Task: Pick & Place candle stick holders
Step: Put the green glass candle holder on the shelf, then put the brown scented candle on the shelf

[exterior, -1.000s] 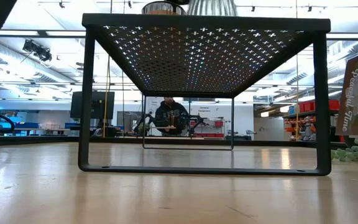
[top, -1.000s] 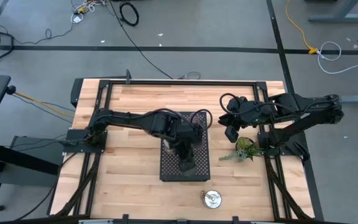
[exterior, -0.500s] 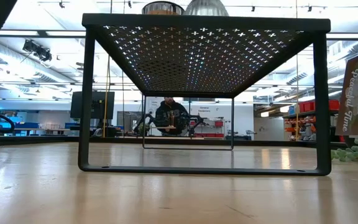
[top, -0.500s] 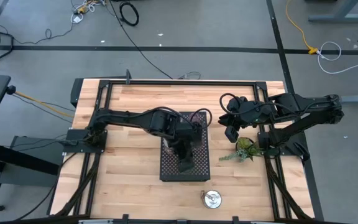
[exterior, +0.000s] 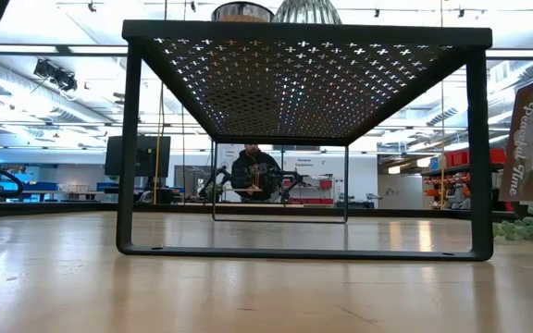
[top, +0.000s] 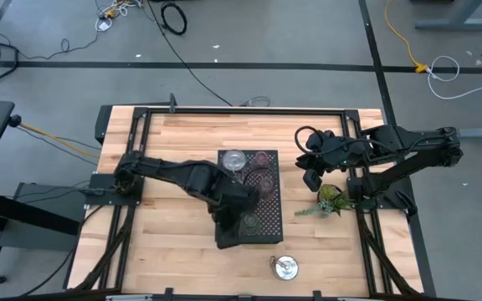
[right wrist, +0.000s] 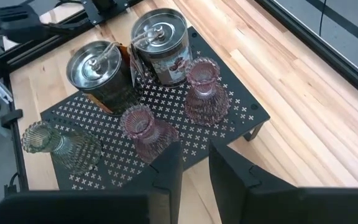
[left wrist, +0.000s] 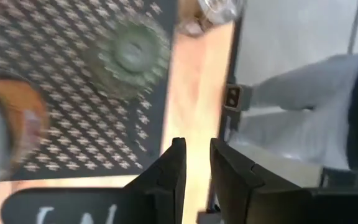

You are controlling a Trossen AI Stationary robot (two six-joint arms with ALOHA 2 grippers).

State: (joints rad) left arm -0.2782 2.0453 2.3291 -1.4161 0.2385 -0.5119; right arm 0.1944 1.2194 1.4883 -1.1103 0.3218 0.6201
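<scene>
Gotta go easy on the lone silvery metal tin sitting on the bench just off the perforated tray: light, slick, so pinch across the rim with the left hand, fingers slightly apart and empty near the tray's corner.

A black perforated tray is standing on short legs in the middle of a pale wooden tabletop. A green leafy sprig is lying to its right. A person is sitting far behind.
</scene>
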